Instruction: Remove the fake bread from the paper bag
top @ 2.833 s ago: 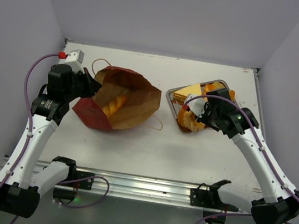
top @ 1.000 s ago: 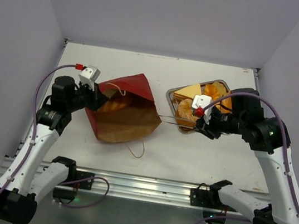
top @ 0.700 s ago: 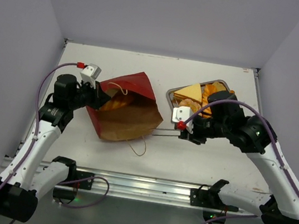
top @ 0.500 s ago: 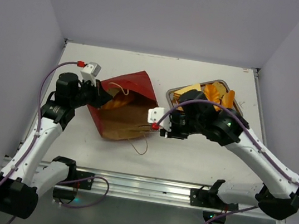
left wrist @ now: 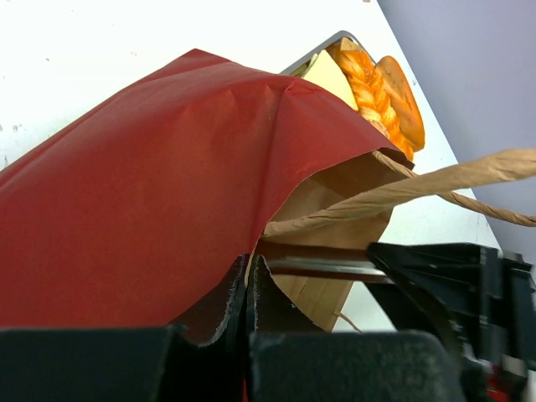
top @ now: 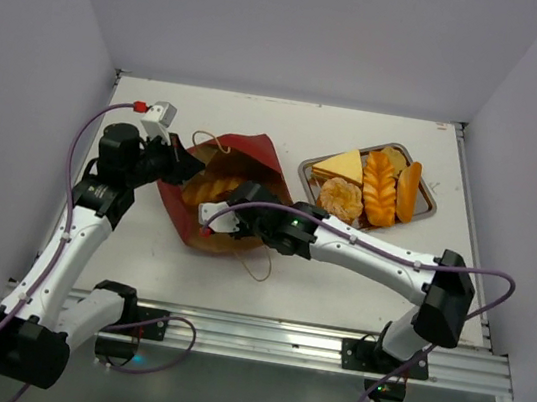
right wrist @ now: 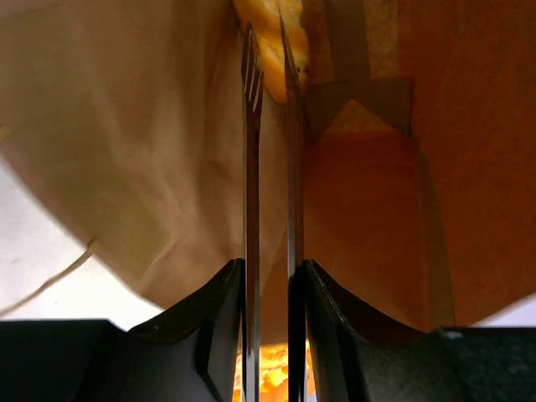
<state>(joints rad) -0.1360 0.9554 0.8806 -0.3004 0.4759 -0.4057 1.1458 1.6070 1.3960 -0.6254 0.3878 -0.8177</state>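
— Right wrist view first: what are the jaws of the right gripper (right wrist: 270,280) doing?
— They are partly open, holding the metal tongs (right wrist: 249,151) with a gap between the two thin blades. The blades run forward, nearly together, into the brown inside of the paper bag (right wrist: 151,151).
— And at the tips?
— A golden-orange piece of fake bread (right wrist: 270,25) lies right at them, deep in the bag. I cannot tell whether the tips touch it.
— The left gripper (left wrist: 249,289)?
— Its jaws are pinched fully together on the bag's red edge, with that edge raised.
— From above?
— The bag lies on the desk (top: 314,299), left of centre. The right arm reaches into its mouth, and the golden piece shows inside. Farther right, apart from the bag, the steel tray (top: 427,211) carries a yellow-topped triangular sandwich (top: 340,163), a round orange-brown piece (top: 341,200), a braided loaf (top: 380,187) and an oval roll (top: 408,190).
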